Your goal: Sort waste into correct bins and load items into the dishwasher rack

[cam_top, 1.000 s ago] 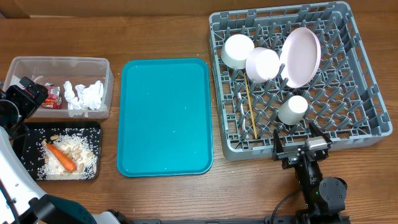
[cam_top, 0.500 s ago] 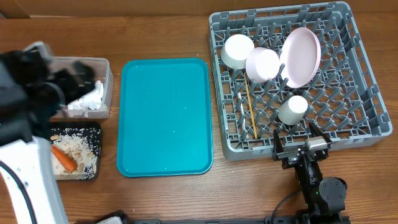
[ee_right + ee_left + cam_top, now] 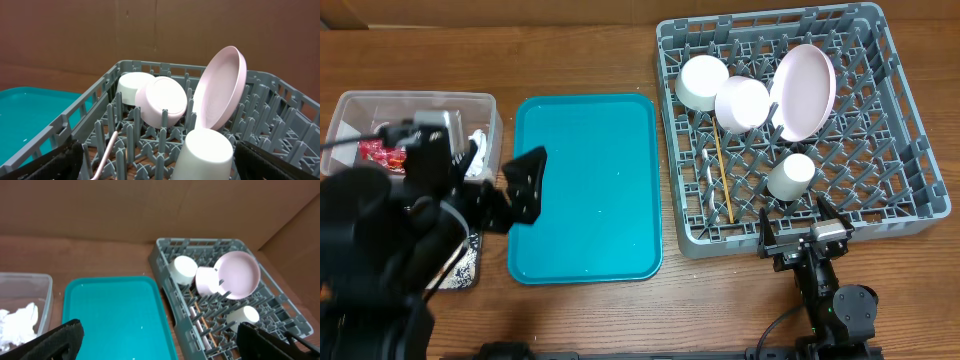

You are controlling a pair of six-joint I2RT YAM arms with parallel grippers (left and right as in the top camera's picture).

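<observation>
The grey dishwasher rack (image 3: 910, 150) holds two white bowls (image 3: 703, 82) (image 3: 742, 104), a plate (image 3: 804, 92) on edge, a cup (image 3: 790, 176) and chopsticks (image 3: 723, 175). In the clear tub (image 3: 350, 105) lie the red wrapper (image 3: 375, 152) and tissue (image 3: 478, 150). My left gripper (image 3: 480, 180) (image 3: 160, 335) hangs open and empty, high over the tub's right end and the teal tray's left edge, the arm hiding most of the black tray and the carrot. My right gripper (image 3: 802, 232) (image 3: 157, 155) rests open and empty at the rack's front edge, with the cup (image 3: 207, 152) just ahead of it.
A teal serving tray (image 3: 585, 185) (image 3: 115, 310) lies between the bins and the rack, with a few white specks on it. A brown cardboard wall (image 3: 100, 210) stands behind the table. The left arm's blurred bulk covers the table's front left.
My left arm has swung from the table's left edge across the tub, and now hangs over the tub's right end and the teal tray's left edge. The right arm has not moved.
</observation>
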